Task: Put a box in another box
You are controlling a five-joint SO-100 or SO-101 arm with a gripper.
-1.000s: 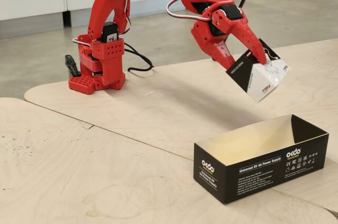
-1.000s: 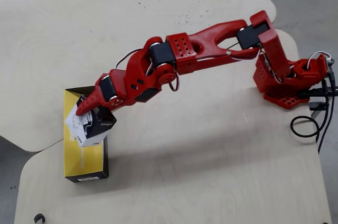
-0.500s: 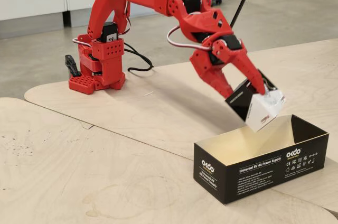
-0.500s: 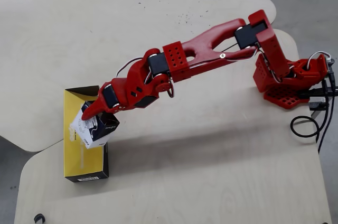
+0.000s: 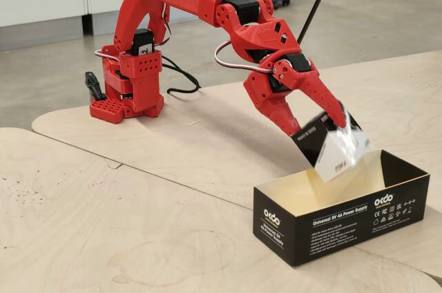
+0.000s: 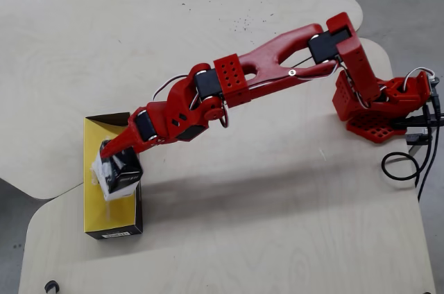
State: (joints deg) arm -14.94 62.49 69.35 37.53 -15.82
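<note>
Carton print reads "okdo Universal 5V 4A Power Supply".

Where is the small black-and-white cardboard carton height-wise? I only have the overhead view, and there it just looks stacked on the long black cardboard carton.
Observer: In the fixed view the small black-and-white cardboard carton hangs in the jaws. Its lowest corner is about level with the rim of the long black cardboard carton, and it does not look set down.
Operator: Is it level?
Observer: No. It is tilted, with a white corner pointing down towards the pale inside.
Operator: Are the jaws clear of the walls?
Observer: Yes. From the side their red tips end above the rim, apart from the walls.
</note>
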